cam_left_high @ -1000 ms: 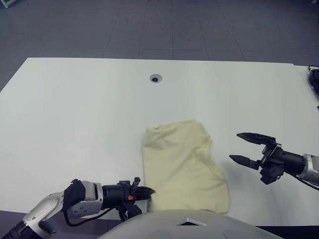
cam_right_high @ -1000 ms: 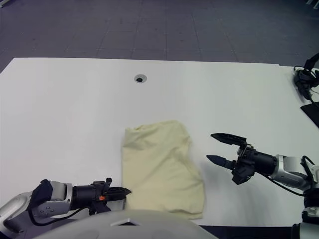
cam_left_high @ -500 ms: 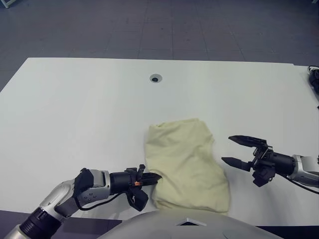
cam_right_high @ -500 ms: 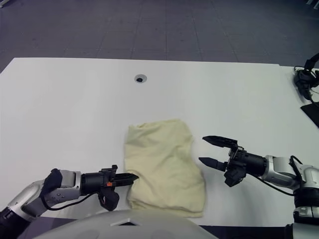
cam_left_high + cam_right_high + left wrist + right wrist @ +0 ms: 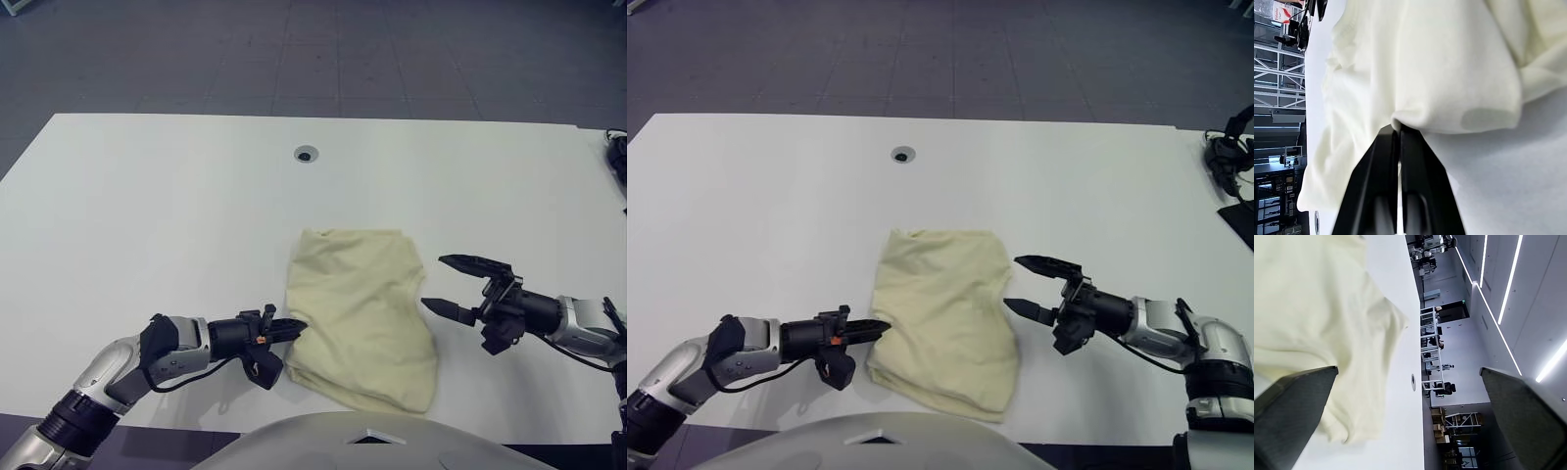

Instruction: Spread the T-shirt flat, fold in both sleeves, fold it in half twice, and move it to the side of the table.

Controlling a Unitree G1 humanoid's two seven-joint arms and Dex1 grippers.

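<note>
Both halvings seemingly done, the left end effector (image 5: pixel 294 330) is pinching the T-shirt (image 5: pixel 362 313)'s left edge while the right end effector (image 5: pixel 433 282) is gaping alongside; next, sliding it to the surface (image 5: pixel 147 196)'s side edge.

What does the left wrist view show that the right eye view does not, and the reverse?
Left wrist view: the left gripper close up, black fingers shut, pinching a puckered edge of the pale yellow fabric T-shirt. Right eye view: the open right gripper beside the shirt's right edge. Both: shirt, left gripper, and a small round hole in the white table.
</note>
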